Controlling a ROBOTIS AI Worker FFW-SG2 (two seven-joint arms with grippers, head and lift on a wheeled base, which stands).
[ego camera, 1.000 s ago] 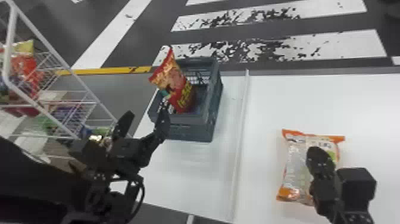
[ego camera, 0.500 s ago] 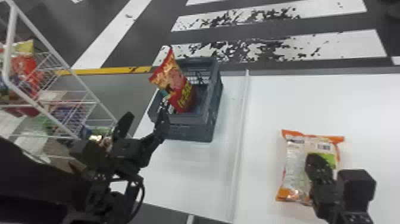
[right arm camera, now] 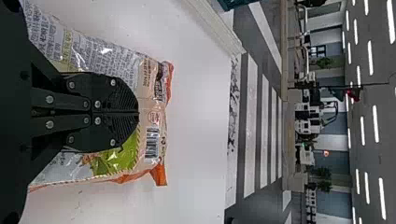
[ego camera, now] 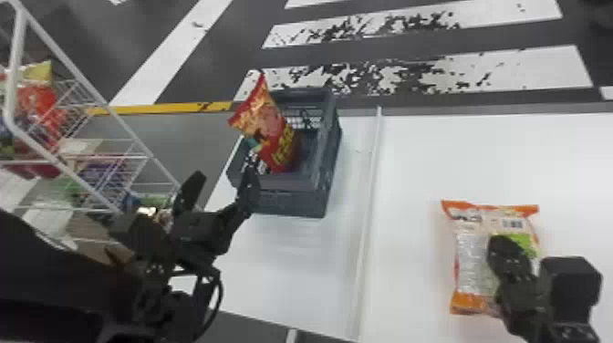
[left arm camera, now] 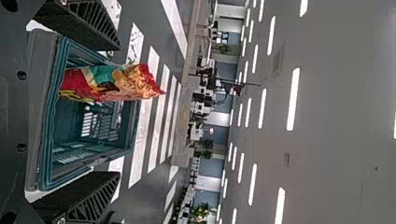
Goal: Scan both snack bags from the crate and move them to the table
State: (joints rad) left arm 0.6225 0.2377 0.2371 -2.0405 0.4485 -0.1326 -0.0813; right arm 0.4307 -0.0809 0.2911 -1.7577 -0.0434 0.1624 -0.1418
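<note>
- Crate of dark blue-grey plastic [ego camera: 292, 205], with slotted walls, on the left part of a white table [ego camera: 433, 155].
- One red and yellow snack bag [ego camera: 269, 130] stands tilted inside it, at the crate's left side, its top poking above the rim.
- Left gripper [ego camera: 223, 175]: near the crate's front left corner, its two black fingers [left arm camera: 84, 200] spread wide with nothing between their tips. One fingertip may be touching the crate; the head view is too blurred there to be sure.
- Second snack bag, orange-ended with a pale middle, a green patch and a barcode [ego camera: 470, 260], lying flat on the right part of the table.
- Right gripper [ego camera: 501, 244]: over that bag, its fingers [right arm camera: 114, 95] pressed together, pinching the bag's film.
- Narrow white ridge [ego camera: 371, 173] running across the table, between the crate and the flat bag.
- White wire rack [ego camera: 17, 68] at far left, holding colourful packets [ego camera: 38, 105].
- Floor beyond the table: dark, with worn white stripes [ego camera: 547, 68].
</note>
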